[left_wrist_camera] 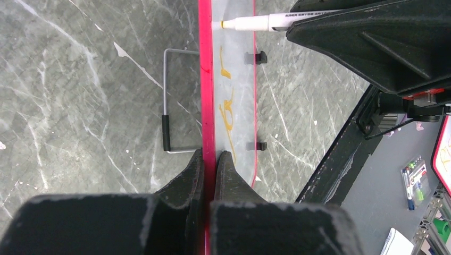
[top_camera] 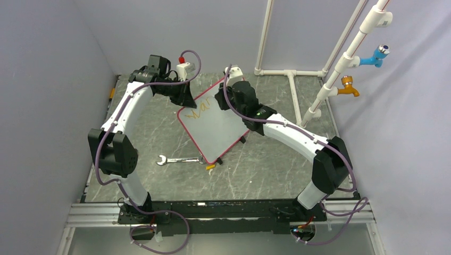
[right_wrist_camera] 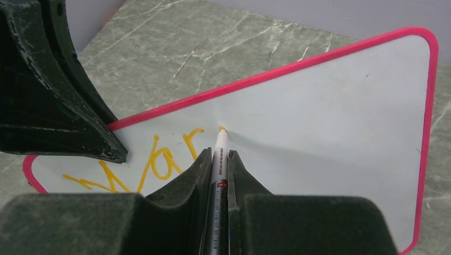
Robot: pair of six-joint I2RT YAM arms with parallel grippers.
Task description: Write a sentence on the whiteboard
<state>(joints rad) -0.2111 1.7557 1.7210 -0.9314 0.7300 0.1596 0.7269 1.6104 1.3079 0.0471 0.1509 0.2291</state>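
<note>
- The whiteboard (top_camera: 218, 130) sits in the middle of the table (top_camera: 276, 164), turned diagonally.
- The left gripper (left_wrist_camera: 210, 155) is pressed together on its far-left edge.
- The right gripper (right_wrist_camera: 218, 155) pinches a marker (right_wrist_camera: 220, 142), its tip touching the board right of the yellow letters (right_wrist_camera: 143, 162).
- Bare white surface runs on to the right rim.
- 1 wrench (top_camera: 178, 160) lies just beside the near corner.

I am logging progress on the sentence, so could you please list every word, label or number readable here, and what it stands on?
"War": yellow handwriting on the whiteboard.
Black print along the marker: too small to read.
Red marks on a second board beyond the table edge: cut off, unreadable.
</note>
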